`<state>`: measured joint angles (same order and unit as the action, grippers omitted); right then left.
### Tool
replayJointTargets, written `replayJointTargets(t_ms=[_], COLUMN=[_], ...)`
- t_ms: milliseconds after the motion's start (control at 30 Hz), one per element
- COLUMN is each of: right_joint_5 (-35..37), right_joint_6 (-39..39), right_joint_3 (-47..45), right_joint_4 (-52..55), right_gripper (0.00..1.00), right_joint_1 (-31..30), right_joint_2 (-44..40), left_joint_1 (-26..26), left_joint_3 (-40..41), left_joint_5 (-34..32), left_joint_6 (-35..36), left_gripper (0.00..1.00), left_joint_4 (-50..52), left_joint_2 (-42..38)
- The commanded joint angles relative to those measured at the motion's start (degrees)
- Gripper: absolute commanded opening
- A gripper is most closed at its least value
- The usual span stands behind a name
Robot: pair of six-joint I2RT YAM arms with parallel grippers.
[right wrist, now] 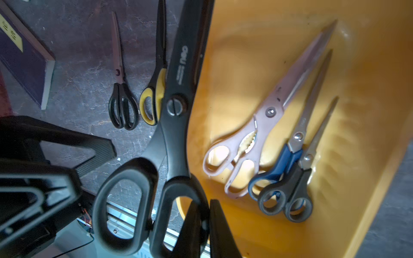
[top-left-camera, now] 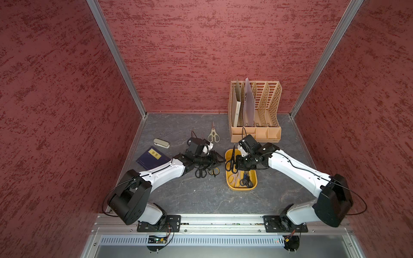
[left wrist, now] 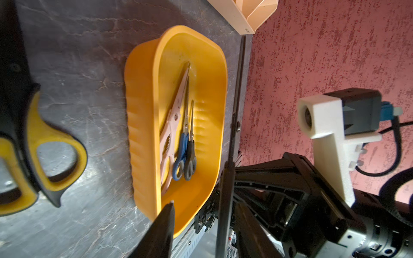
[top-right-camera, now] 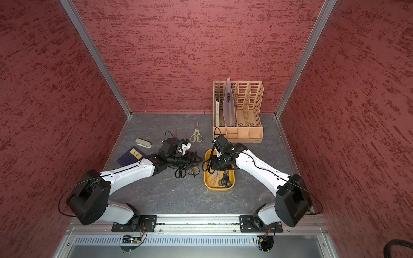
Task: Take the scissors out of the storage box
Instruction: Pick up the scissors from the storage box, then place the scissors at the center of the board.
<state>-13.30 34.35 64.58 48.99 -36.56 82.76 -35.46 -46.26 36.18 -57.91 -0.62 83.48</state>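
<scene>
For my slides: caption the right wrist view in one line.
Right hand holds black scissors by a handle; three pairs lie in the yellow box.

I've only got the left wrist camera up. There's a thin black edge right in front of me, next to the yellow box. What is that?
Observer: A large black pair of scissors, edge-on to you. The right gripper is shut on one of its handle loops.
Operator: Okay. Anything out on the table besides the yellow-handled pair by me?
Observer: A black-handled pair lies right beside it.
Operator: Any others?
Observer: A cream-handled pair lies farther back, near the file organizer.
</scene>
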Motion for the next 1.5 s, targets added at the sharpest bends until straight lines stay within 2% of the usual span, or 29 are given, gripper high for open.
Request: replayJointTargets(t_ms=[0,600,733,933,1033,1133,1233,1467], right_joint_5=[-2.4,-2.2,-1.9,-0.7,1.4,3.4,3.7,1.6], right_joint_6=[1.4,1.3,1.2,0.5,-0.6,-1.9,-3.3,-4.9], right_joint_3=[1.7,2.0,2.7,4.2,5.4,6.7,7.7,9.3], right_joint_4=[-3.0,-3.3,-3.1,-1.9,-0.2,1.5,2.3,1.1], right_gripper=[0.05,0.07,0.15,0.35,0.38,0.39,0.40,0.40], right_joint_1=[-0.4,-0.4,-0.4,-0.3,-0.1,0.3,0.6,0.7], right_joint_2=[0.1,0.3,0.4,0.4,0.4,0.4,2.1,5.7], left_joint_1=[-0.6,-2.8,-2.9,-2.8,-2.1,0.2,4.8,22.8], left_joint_3=[-0.9,-0.8,-0.7,-0.6,-0.5,0.2,1.9,5.8], left_joint_5=[1.0,0.7,0.2,-1.6,-2.2,-2.5,-2.6,1.6], left_joint_6=[-0.8,-0.9,-1.0,-0.7,0.4,2.7,6.7,17.6], left_gripper=[0.43,0.15,0.13,0.13,0.13,0.13,0.13,0.16], left_joint_4=[-3.5,-5.1,-4.9,-4.4,-2.6,1.7,9.6,30.8], left_joint_2=[0.6,0.9,0.8,-0.1,-1.0,-3.5,-8.4,-20.0])
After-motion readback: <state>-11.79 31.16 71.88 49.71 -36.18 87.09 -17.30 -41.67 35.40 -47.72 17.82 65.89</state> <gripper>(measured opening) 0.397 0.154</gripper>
